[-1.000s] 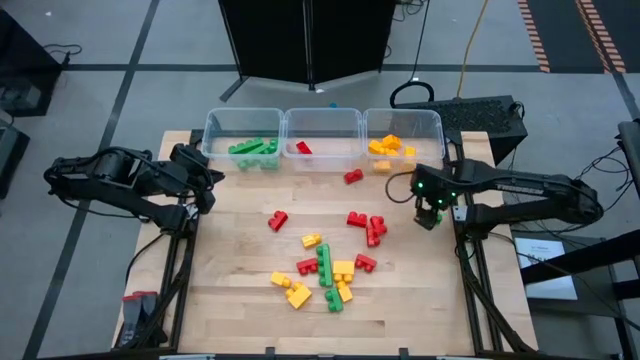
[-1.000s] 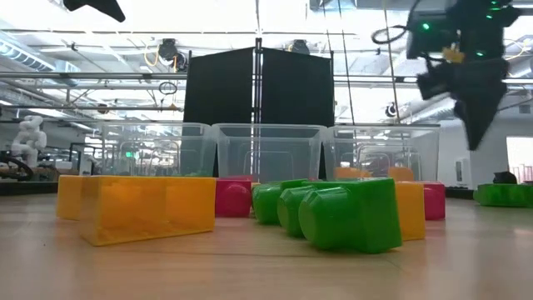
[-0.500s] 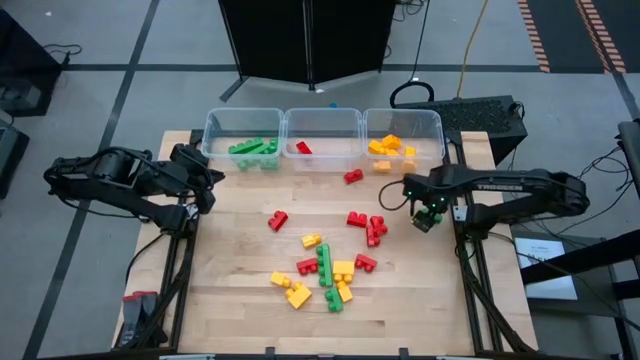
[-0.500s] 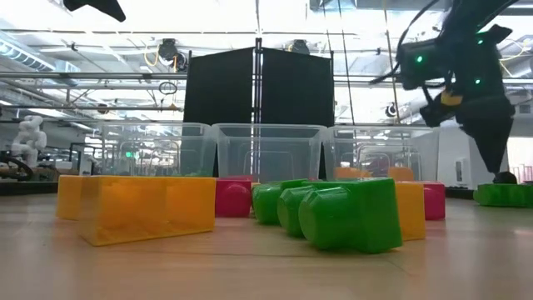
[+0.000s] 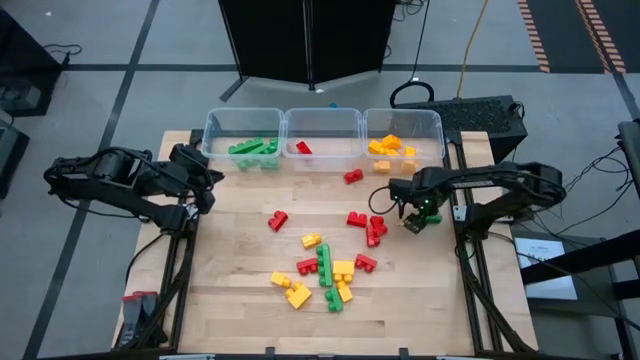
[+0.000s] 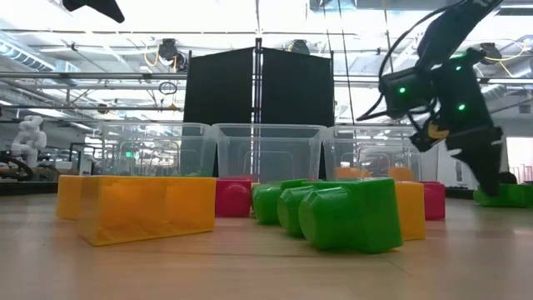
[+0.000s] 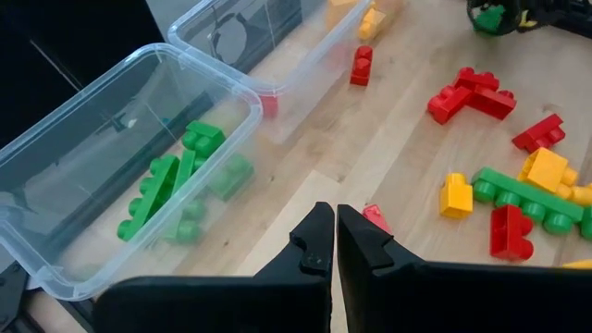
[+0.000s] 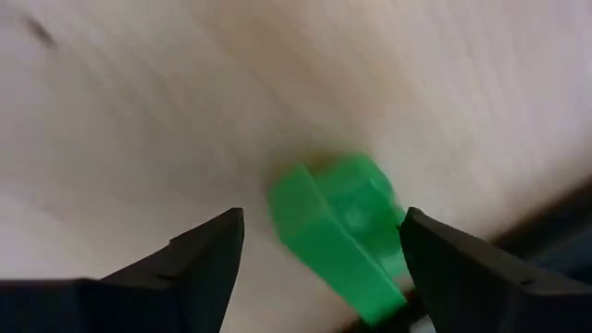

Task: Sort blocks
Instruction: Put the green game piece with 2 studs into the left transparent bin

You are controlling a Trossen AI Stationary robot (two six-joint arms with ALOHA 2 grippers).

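Red, green and yellow blocks lie scattered on the wooden table, with a cluster (image 5: 325, 270) near the middle and a red group (image 5: 368, 225) to its right. One small green block (image 8: 338, 231) lies flat near the table's right edge (image 6: 504, 195). My right gripper (image 8: 324, 268) is low over it, open and pointing steeply down, one finger on each side of it; I see no touch. My left gripper (image 7: 335, 231) is shut and empty, held high over the table's far left (image 5: 205, 185) beside the bin with green blocks.
Three clear bins stand along the far edge: one with green blocks (image 5: 243, 140), one with a red block (image 5: 322, 135), one with yellow blocks (image 5: 403, 135). A lone red block (image 5: 353, 177) lies before them. Bare wood (image 5: 230, 260) lies on the table's left half.
My right gripper has come down toward the table and a little toward the right edge, tipping to point less steeply down over the green block. It has stayed open. No block has moved.
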